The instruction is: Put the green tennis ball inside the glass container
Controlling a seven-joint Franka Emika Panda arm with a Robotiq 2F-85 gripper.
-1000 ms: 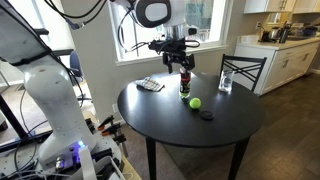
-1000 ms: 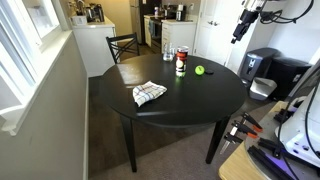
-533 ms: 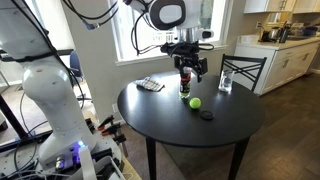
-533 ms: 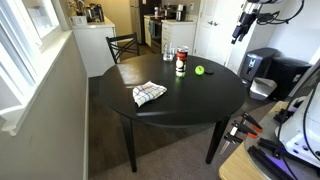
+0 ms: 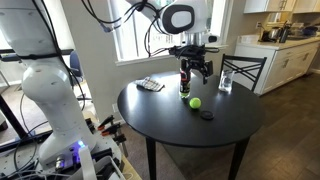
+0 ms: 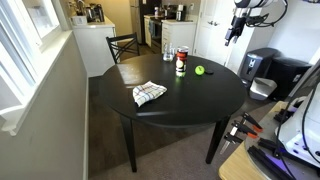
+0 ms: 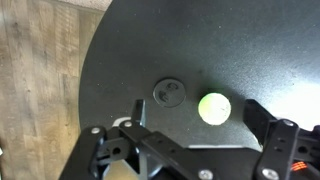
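Observation:
The green tennis ball (image 5: pixel 195 102) lies on the round black table (image 5: pixel 170 125), just in front of the tennis ball can, a tall narrow plastic can with a red and black label. Both also show in an exterior view, the ball (image 6: pixel 200 70) and the can (image 6: pixel 181 63). My gripper (image 5: pixel 196 71) hangs open and empty well above the table, to one side of the can and ball. In the wrist view the ball (image 7: pixel 214 107) lies between my open fingers (image 7: pixel 274 128), far below my gripper (image 7: pixel 190 135).
A small flat black disc (image 5: pixel 206 114) lies beside the ball, also in the wrist view (image 7: pixel 169 94). A clear tumbler (image 5: pixel 226 82) stands at the table's far edge. A checked cloth (image 6: pixel 149 94) lies on the table. A chair (image 5: pixel 243 68) stands behind it.
My gripper has moved sideways, still to one side of the can and ball. The ball, can and disc have not moved.

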